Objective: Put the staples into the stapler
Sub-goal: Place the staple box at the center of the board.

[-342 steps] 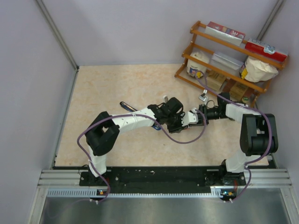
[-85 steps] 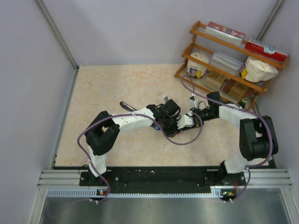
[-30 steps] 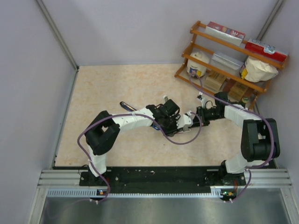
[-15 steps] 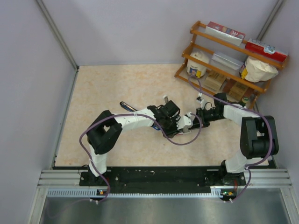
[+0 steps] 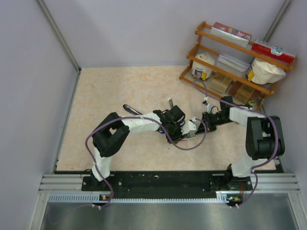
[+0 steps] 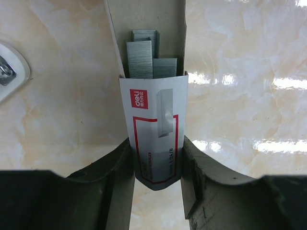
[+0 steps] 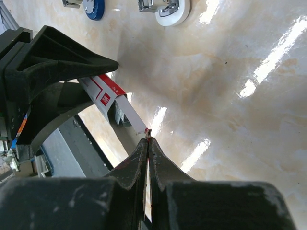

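My left gripper (image 6: pixel 157 158) holds the red-and-white staple box (image 6: pixel 156 120), gripping its sleeve by the sides. The grey inner tray (image 6: pixel 144 19) is slid partly out, with silvery staples (image 6: pixel 141 57) lying in it. My right gripper (image 7: pixel 147 140) is shut on the thin far end of that tray, and the box (image 7: pixel 103 93) also shows there. In the top view the two grippers meet at mid-table around the box (image 5: pixel 190 128). The blue stapler (image 7: pixel 93 8) lies on the table beyond it, untouched.
A white stapler (image 7: pixel 170 10) lies next to the blue one; its edge shows in the left wrist view (image 6: pixel 7 72). A wooden shelf (image 5: pixel 240 57) with boxes and jars stands at the back right. Grey walls close the table's sides.
My right gripper has come in from the right and closed on the tray's end. My left gripper still holds the box; its elbow has shifted slightly right.
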{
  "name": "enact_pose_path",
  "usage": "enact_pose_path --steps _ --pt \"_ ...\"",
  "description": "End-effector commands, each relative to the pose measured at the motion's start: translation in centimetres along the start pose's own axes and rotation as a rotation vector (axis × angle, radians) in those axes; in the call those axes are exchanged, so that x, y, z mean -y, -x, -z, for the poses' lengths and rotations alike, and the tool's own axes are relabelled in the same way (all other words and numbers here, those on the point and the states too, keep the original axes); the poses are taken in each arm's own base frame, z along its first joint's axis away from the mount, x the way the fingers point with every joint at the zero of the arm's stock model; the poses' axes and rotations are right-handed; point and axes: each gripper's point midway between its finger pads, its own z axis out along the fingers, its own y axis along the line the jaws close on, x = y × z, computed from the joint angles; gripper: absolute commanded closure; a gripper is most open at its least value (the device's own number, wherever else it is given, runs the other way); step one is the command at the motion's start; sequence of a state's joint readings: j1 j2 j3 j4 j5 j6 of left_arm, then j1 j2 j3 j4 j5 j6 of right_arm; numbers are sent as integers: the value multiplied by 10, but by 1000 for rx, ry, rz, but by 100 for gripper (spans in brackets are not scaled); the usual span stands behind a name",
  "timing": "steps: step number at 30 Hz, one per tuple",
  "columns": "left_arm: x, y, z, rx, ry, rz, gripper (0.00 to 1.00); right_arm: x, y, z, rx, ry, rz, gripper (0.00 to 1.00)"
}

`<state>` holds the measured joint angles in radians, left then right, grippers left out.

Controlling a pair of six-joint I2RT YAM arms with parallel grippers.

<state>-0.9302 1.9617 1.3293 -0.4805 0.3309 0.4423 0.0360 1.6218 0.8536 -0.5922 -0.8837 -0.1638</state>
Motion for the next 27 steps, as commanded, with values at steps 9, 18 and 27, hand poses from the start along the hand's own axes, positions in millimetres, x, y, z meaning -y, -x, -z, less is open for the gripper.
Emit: enact_pose_path --steps 9,18,27 --pt "-2 -3 -7 -7 11 5 56 13 8 3 11 -39 14 100" --pt "-1 0 -6 -3 5 5 54 12 9 4 16 -27 6 100" --pt "0 0 -7 -7 -1 4 38 14 8 4 5 -30 -2 75"
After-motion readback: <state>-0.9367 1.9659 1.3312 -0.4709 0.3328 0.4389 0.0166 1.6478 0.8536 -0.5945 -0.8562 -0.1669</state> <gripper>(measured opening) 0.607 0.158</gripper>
